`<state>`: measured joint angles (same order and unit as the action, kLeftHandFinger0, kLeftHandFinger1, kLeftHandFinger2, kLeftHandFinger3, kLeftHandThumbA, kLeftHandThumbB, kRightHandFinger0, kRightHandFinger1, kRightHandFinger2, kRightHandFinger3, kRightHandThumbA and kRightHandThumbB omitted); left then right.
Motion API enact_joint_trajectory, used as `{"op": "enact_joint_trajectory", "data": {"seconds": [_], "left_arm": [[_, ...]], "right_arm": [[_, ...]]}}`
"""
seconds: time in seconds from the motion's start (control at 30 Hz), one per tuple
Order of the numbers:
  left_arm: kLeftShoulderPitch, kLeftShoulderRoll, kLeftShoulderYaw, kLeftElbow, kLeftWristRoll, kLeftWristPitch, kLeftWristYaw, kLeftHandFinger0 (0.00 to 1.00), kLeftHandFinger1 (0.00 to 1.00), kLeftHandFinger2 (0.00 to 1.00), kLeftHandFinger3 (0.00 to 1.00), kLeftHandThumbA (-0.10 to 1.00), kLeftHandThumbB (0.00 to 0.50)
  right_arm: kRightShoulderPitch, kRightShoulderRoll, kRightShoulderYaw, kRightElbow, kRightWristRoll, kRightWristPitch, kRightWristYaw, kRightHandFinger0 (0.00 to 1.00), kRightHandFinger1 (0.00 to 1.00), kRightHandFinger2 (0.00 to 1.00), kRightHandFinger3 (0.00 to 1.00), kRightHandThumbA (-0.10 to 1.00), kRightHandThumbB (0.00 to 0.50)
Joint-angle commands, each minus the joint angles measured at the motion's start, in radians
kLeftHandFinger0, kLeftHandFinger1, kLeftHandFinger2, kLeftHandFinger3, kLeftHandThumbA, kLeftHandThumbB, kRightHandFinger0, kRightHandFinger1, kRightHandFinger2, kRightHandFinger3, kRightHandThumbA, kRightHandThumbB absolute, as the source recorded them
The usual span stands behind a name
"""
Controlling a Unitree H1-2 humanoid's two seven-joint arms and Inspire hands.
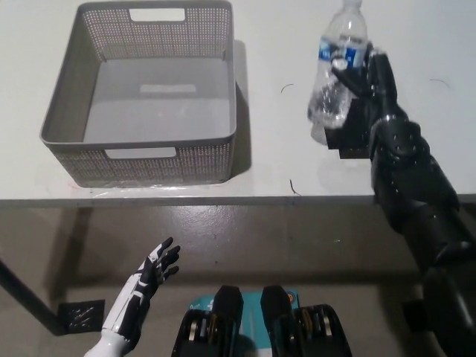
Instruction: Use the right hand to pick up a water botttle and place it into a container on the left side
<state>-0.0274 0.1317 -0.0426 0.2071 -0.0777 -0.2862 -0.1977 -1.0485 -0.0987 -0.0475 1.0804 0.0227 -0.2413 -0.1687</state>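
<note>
The white table carries everything here, and most of its top is bare between the two things that matter. Well off to the left of the working hand sits the grey perforated basket, empty so far, its open top wide and its near wall close to the table's front edge. The black right hand is wrapped around the clear water bottle, which tilts and appears raised off the black mat just beneath the hand. So the pick-up looks done; the carry across and the drop into the basket are left. The path leftward is open tabletop, with only the basket's right wall to clear. The white left hand rests below the table edge, fingers spread, holding nothing.
</note>
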Motion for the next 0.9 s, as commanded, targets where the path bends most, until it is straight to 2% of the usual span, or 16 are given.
{"op": "enact_joint_trajectory", "data": {"seconds": [0.0,0.07,0.13,0.2,0.23,0.3,0.4,0.53,0.63,0.7,0.77,0.87], "left_arm": [[-0.013,0.005,-0.003,-0.009,0.001,-0.043,-0.010,1.00,1.00,1.00,1.00,1.00,0.217],[-0.011,0.008,-0.004,-0.015,-0.007,-0.034,-0.016,1.00,1.00,1.00,1.00,1.00,0.209],[-0.010,0.009,-0.003,-0.018,-0.006,-0.031,-0.016,1.00,1.00,1.00,1.00,1.00,0.211],[-0.013,0.011,-0.002,-0.011,0.007,-0.041,-0.009,1.00,1.00,1.00,1.00,1.00,0.212],[-0.011,0.012,-0.002,-0.016,0.006,-0.033,-0.010,1.00,1.00,1.00,1.00,1.00,0.207],[-0.012,0.012,-0.001,-0.017,0.004,-0.030,-0.010,1.00,1.00,1.00,1.00,1.00,0.215],[-0.016,0.014,-0.004,-0.019,-0.011,-0.017,-0.023,1.00,1.00,1.00,1.00,1.00,0.224],[-0.017,0.012,-0.004,-0.024,-0.001,-0.016,-0.017,1.00,1.00,1.00,1.00,1.00,0.234],[-0.019,0.011,-0.004,-0.022,0.003,-0.023,-0.016,1.00,1.00,1.00,1.00,1.00,0.214],[-0.020,0.012,-0.003,-0.021,0.006,-0.026,-0.016,1.00,1.00,1.00,1.00,1.00,0.208],[-0.024,0.011,-0.002,-0.016,0.008,-0.027,-0.016,1.00,1.00,1.00,1.00,1.00,0.207],[-0.026,0.010,-0.003,-0.017,0.017,-0.033,-0.013,1.00,1.00,1.00,1.00,1.00,0.194]], "right_arm": [[-0.054,0.039,0.045,-0.232,-0.067,-0.062,-0.022,0.00,0.39,0.76,0.78,-0.10,0.116],[-0.041,0.067,0.057,-0.343,-0.071,0.007,-0.019,0.00,0.38,0.75,0.77,-0.10,0.124],[-0.034,0.087,0.067,-0.407,-0.074,0.046,-0.013,0.00,0.34,0.70,0.73,-0.10,0.128],[-0.033,0.119,0.087,-0.488,-0.099,0.089,-0.021,0.00,0.24,0.60,0.66,-0.10,0.126],[-0.044,0.135,0.098,-0.501,-0.104,0.087,-0.016,0.00,0.20,0.58,0.68,-0.10,0.121],[-0.057,0.154,0.110,-0.508,-0.116,0.099,-0.020,0.00,0.23,0.63,0.72,-0.10,0.120],[-0.083,0.185,0.127,-0.505,-0.124,0.113,-0.014,0.01,0.39,0.79,0.83,-0.10,0.115],[-0.130,0.238,0.146,-0.401,-0.136,0.087,-0.027,0.02,0.43,0.83,0.83,-0.10,0.120],[-0.173,0.273,0.162,-0.311,-0.160,0.065,-0.053,0.02,0.44,0.84,0.83,-0.10,0.142],[-0.200,0.286,0.175,-0.246,-0.184,0.033,-0.076,0.00,0.41,0.84,0.77,-0.10,0.152],[-0.236,0.310,0.177,-0.143,-0.176,0.005,-0.083,0.00,0.35,0.78,0.73,-0.10,0.151],[-0.271,0.334,0.188,0.007,-0.184,-0.028,-0.101,0.00,0.34,0.79,0.75,-0.10,0.130]]}}
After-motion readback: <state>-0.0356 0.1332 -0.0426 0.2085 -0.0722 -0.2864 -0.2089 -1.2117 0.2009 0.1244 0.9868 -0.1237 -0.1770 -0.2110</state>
